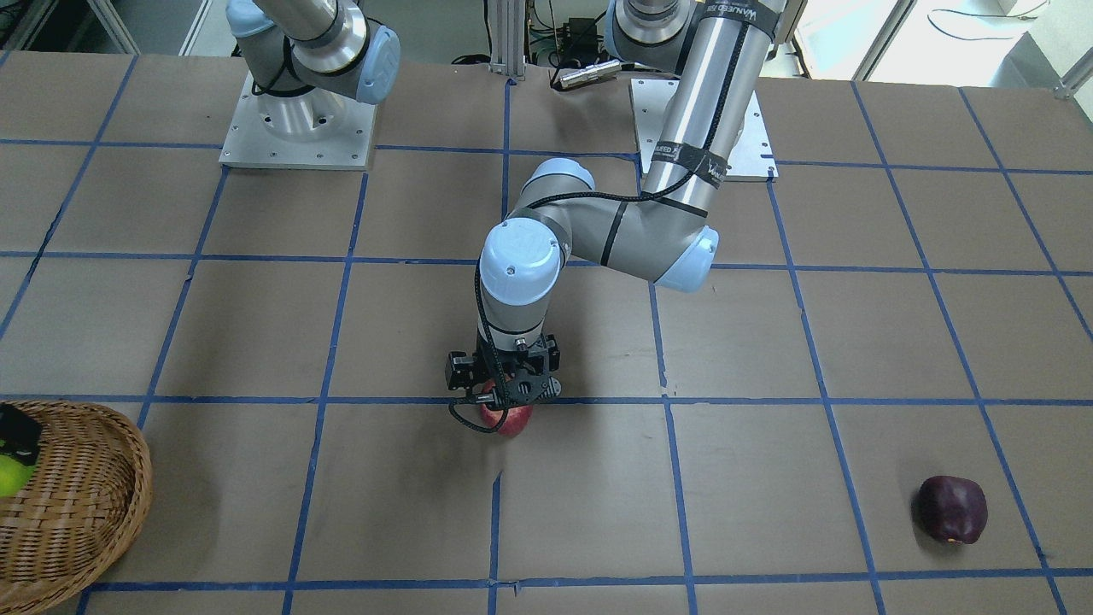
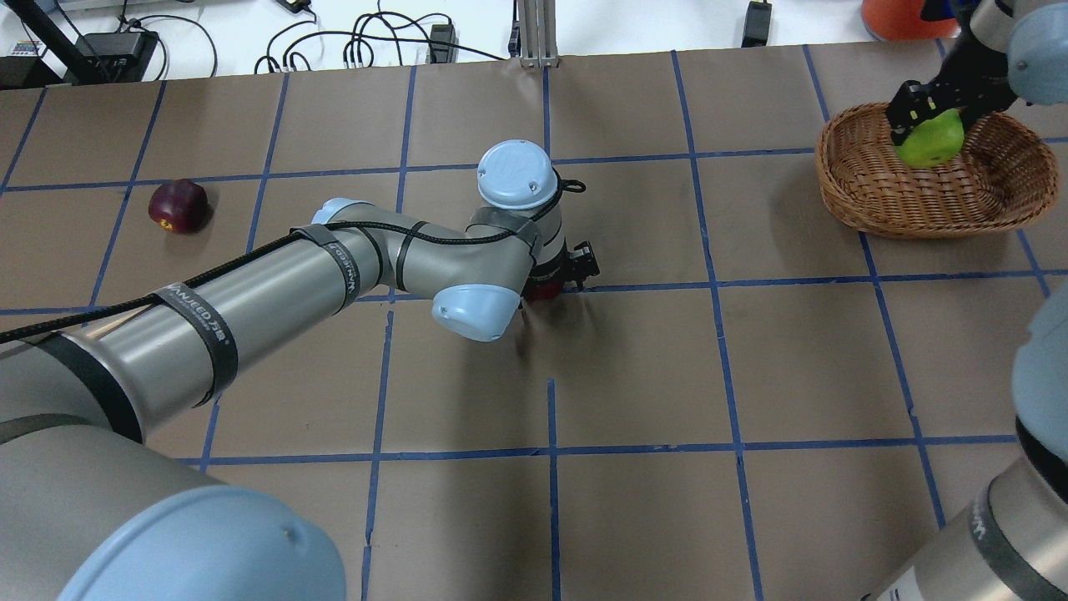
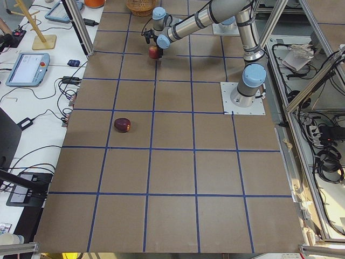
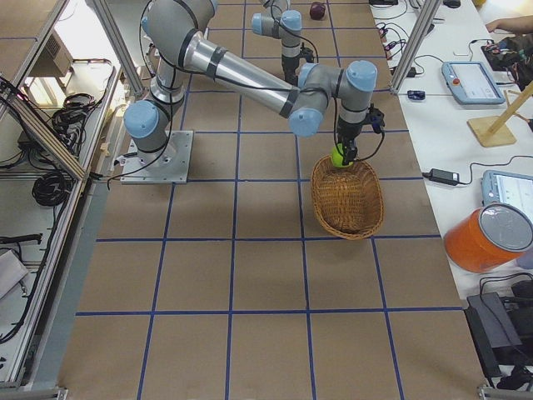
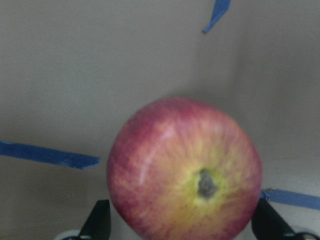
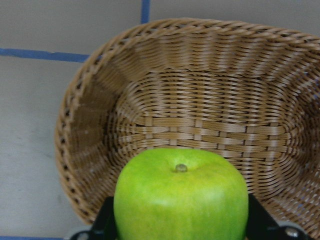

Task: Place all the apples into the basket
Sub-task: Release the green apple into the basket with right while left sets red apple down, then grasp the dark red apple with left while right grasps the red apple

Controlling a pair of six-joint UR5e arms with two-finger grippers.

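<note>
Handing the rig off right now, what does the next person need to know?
Left end effector: down over the red apple mid-table, fingers either side; open, not clamped yet.
Right end effector: shut on the green apple, held above the basket.
Maroon apple: loose on the table, at the robot's left.
Done: no apple lying in the basket yet.
Left: all three drops.

green apple [image 6: 181, 200]: bright lime, plain skin
red apple [image 5: 184, 170]: red streaks over yellow, yellow-green at its top
dark apple [image 1: 952, 509]: deep maroon-purple
basket [image 2: 868, 196]: light brown woven wicker
desk [image 1: 410, 213]: brown, gridded with blue lines
</note>
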